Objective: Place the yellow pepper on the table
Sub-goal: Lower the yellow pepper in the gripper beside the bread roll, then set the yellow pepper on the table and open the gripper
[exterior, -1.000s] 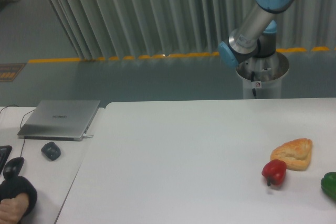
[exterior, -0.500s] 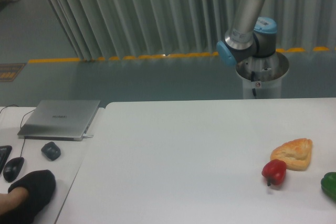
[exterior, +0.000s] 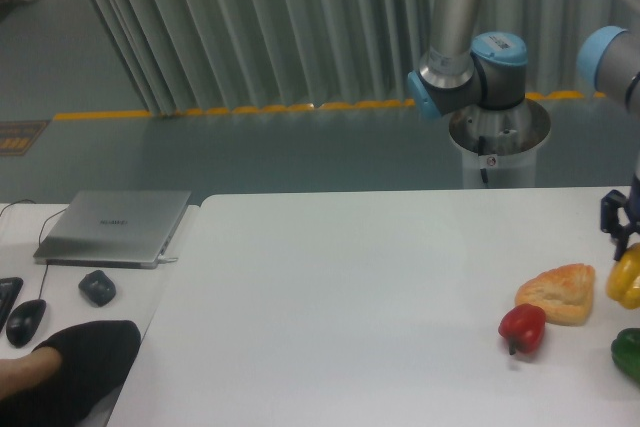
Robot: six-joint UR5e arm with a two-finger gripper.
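Yellow pepper point(exterior: 626, 276) hangs clamped in my gripper point(exterior: 620, 237), at the table's point(exterior: 350, 307) right edge, just beside the bread piece point(exterior: 558, 292), above the green pepper point(exterior: 628, 353).

Yellow pepper point(exterior: 626, 276), pincer point(exterior: 620, 230), green pepper point(exterior: 629, 351) cut by right edge.

Pincer point(exterior: 622, 230) at right edge gripping yellow pepper point(exterior: 626, 278) — above white table point(exterior: 340, 307), beside bread piece point(exterior: 558, 292), red pepper point(exterior: 523, 328)
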